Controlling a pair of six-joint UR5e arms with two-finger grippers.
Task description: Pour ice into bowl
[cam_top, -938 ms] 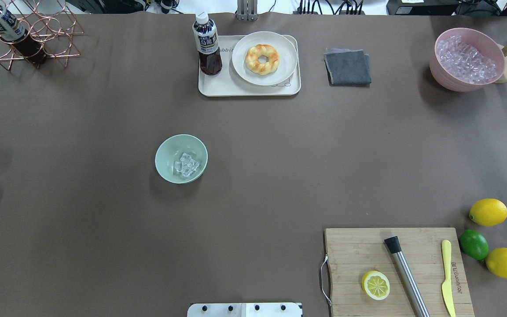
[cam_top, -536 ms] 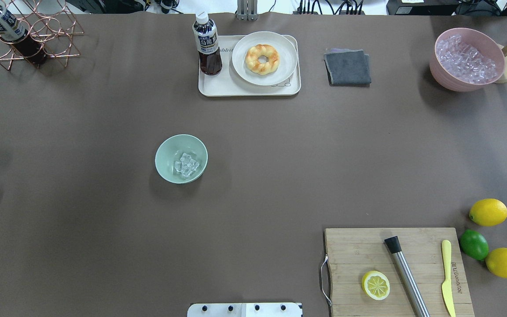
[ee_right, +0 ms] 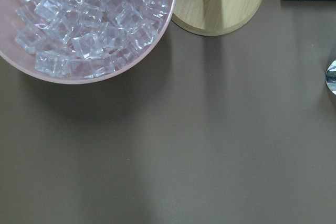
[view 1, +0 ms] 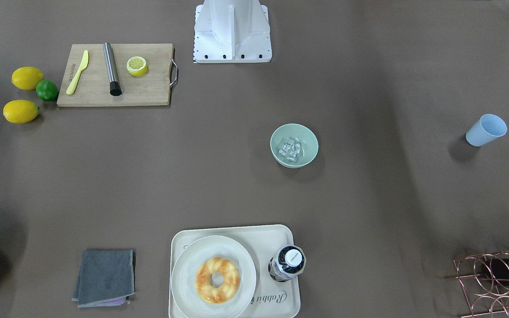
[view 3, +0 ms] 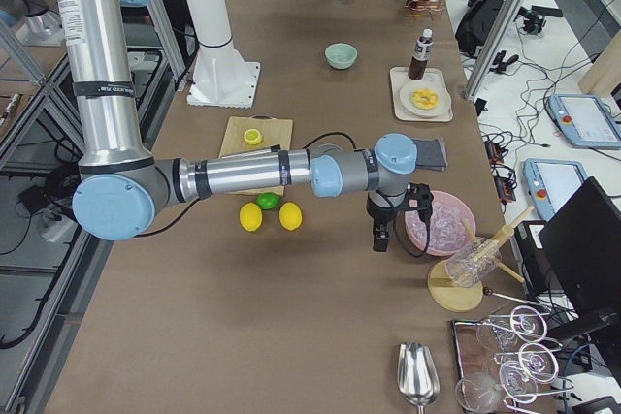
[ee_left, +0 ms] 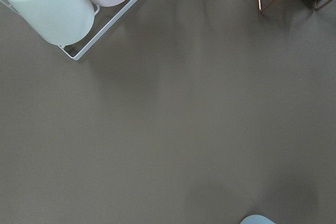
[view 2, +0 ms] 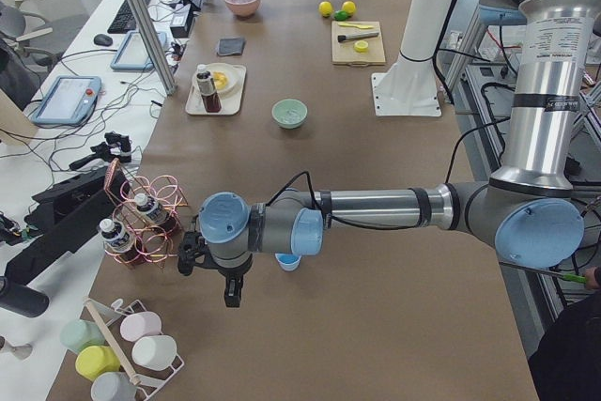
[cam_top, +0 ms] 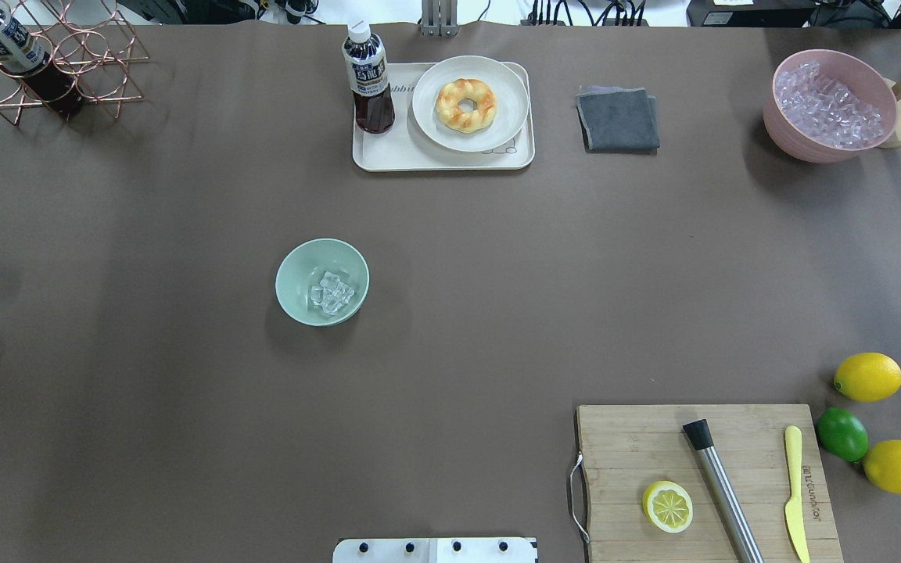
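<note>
Mint-green bowl [cam_top: 288,264] sits near the middle of the table [cam_top: 544,297] holding the ice [cam_top: 332,292], so the pour looks complete. At opposite ends hang the left gripper [view 2: 232,298] and right gripper [view 3: 378,241], probably parked clear; their jaw state cannot be told

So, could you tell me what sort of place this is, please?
Most likely a robotics lab staged as a drinks-prep counter: the left arm reaches over a brown-covered table, a control tablet lies beside it, and the bowl holds ice.
</note>
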